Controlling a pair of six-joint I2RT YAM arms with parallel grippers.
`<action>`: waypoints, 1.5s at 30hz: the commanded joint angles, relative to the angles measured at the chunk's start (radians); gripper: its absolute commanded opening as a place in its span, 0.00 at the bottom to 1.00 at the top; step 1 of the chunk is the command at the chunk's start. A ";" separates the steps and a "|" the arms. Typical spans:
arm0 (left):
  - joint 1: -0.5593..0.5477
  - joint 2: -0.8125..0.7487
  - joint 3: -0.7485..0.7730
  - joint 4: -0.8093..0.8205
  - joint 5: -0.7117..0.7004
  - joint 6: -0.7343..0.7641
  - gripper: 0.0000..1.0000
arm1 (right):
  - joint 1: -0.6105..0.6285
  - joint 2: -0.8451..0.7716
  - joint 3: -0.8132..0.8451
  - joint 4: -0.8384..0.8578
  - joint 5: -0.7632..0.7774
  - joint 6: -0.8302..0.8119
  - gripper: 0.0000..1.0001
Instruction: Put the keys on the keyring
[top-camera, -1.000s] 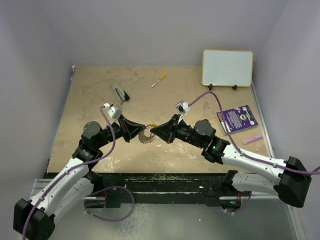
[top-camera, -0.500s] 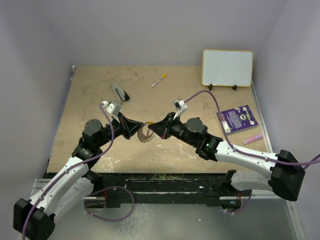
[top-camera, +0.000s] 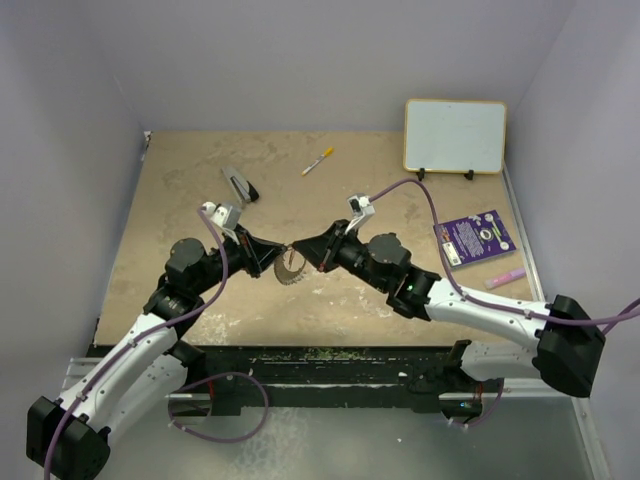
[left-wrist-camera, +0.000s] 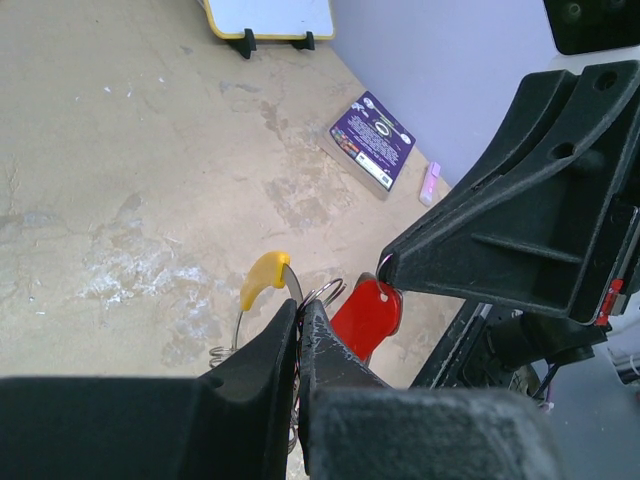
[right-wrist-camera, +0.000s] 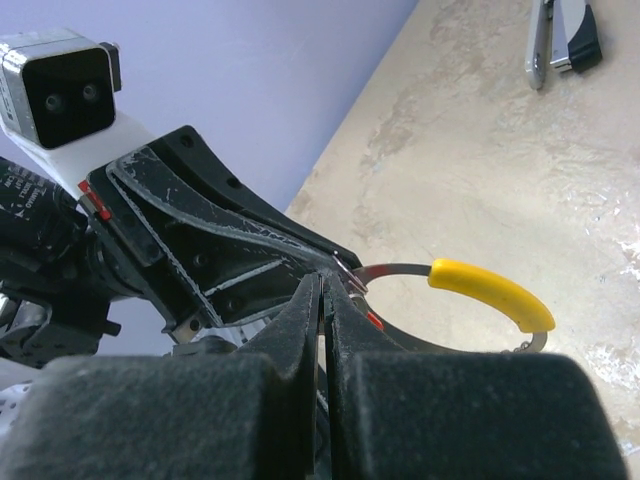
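Observation:
The keyring (top-camera: 291, 272), a wire ring with silver pieces and a yellow arc (left-wrist-camera: 262, 281), hangs between both grippers well above the table. My left gripper (top-camera: 277, 262) is shut on its wire beside the yellow arc, as the left wrist view (left-wrist-camera: 299, 306) shows. My right gripper (top-camera: 301, 251) is shut on the small ring of the keys. Their red tag (left-wrist-camera: 368, 314) hangs from its tip, right next to the keyring. In the right wrist view, the right gripper (right-wrist-camera: 325, 287) touches the left gripper's tip, with the yellow arc (right-wrist-camera: 490, 292) just beyond. The silver keys themselves are hidden.
A grey-black stapler-like tool (top-camera: 239, 185) and a yellow-tipped marker (top-camera: 318, 160) lie behind the grippers. A whiteboard (top-camera: 455, 135) stands at the back right. A purple booklet (top-camera: 474, 237) and a pink marker (top-camera: 505, 277) lie on the right.
My right gripper has moved left and slightly back, closing up against the left gripper's tip. The keyring has shifted a little left with it.

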 joint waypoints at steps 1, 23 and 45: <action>-0.003 -0.013 0.044 0.052 -0.005 -0.025 0.04 | 0.007 0.021 0.057 0.060 0.036 0.005 0.00; -0.003 -0.024 0.032 0.080 0.008 -0.033 0.04 | 0.012 0.045 0.090 0.003 0.067 0.005 0.00; -0.002 -0.026 0.031 0.130 0.004 -0.077 0.04 | 0.012 0.019 0.054 -0.013 0.084 0.041 0.00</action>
